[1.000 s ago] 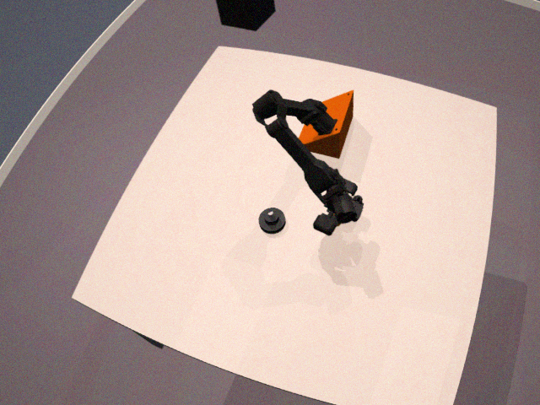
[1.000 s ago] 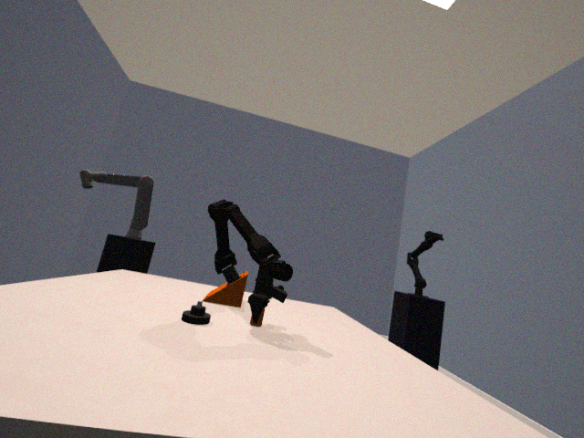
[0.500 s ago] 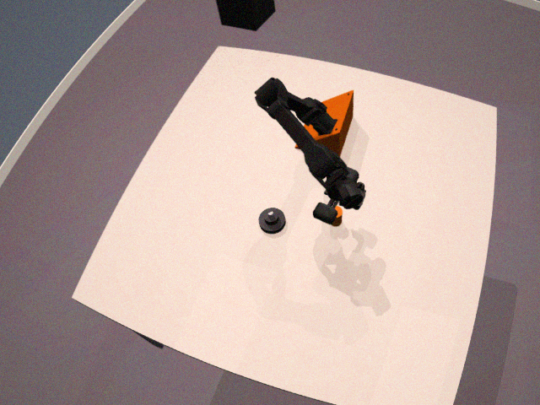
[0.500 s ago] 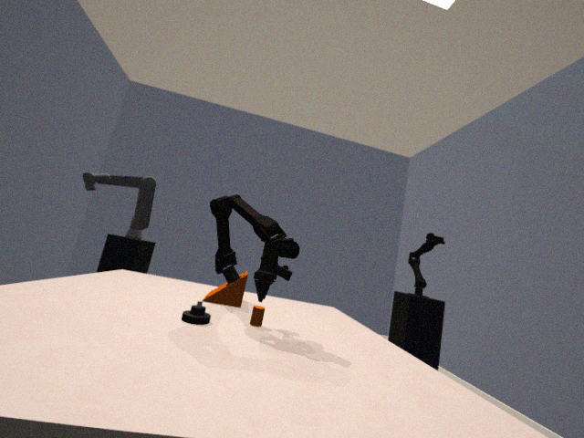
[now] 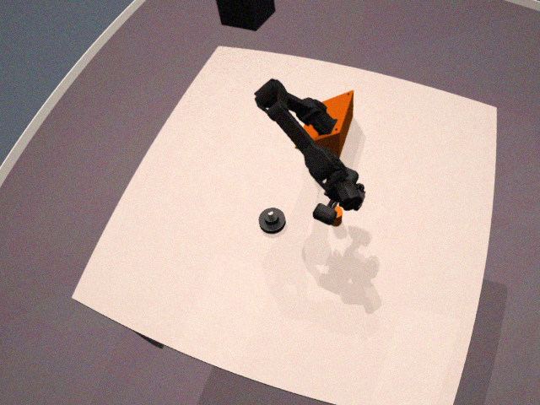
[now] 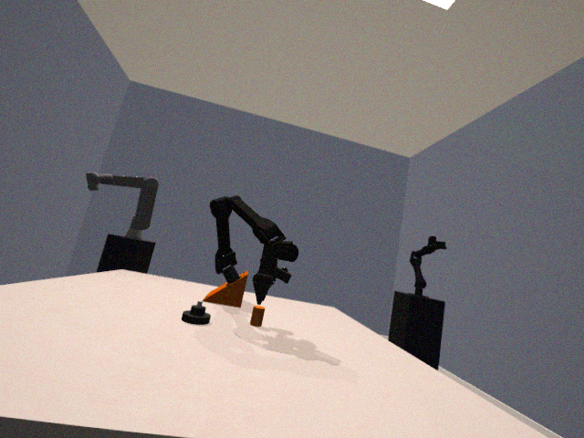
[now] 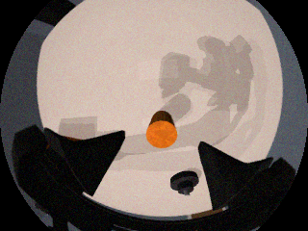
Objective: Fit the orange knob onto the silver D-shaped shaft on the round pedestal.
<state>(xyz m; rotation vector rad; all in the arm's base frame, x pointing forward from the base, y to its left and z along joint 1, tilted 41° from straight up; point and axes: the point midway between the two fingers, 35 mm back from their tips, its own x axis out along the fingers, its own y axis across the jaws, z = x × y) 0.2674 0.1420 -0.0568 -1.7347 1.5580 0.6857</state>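
Note:
The orange knob point(image 5: 337, 217) point(image 6: 256, 316) point(image 7: 162, 134) stands upright on the table as a plain cylinder. Its underside and hole are hidden. My gripper point(image 6: 259, 302) point(image 7: 162, 141) is open and empty, with its fingertips above the knob's top. In the wrist view the knob shows between the spread fingers, touching neither. The round black pedestal point(image 5: 263, 223) point(image 6: 189, 318) point(image 7: 176, 183) stands apart from the knob, to its left in the top and exterior views. Its silver shaft point(image 5: 270, 213) point(image 6: 200, 303) points up and is bare. The shaft's flat side is too small to make out.
The orange wedge-shaped base point(image 5: 345, 110) point(image 6: 232, 293) of my arm stands on the white table point(image 5: 183, 261) point(image 6: 118, 368) behind the knob and pedestal. Beyond the table, two other arms stand on black stands point(image 6: 124, 255) point(image 6: 417, 325). The arm's shadow falls around the knob.

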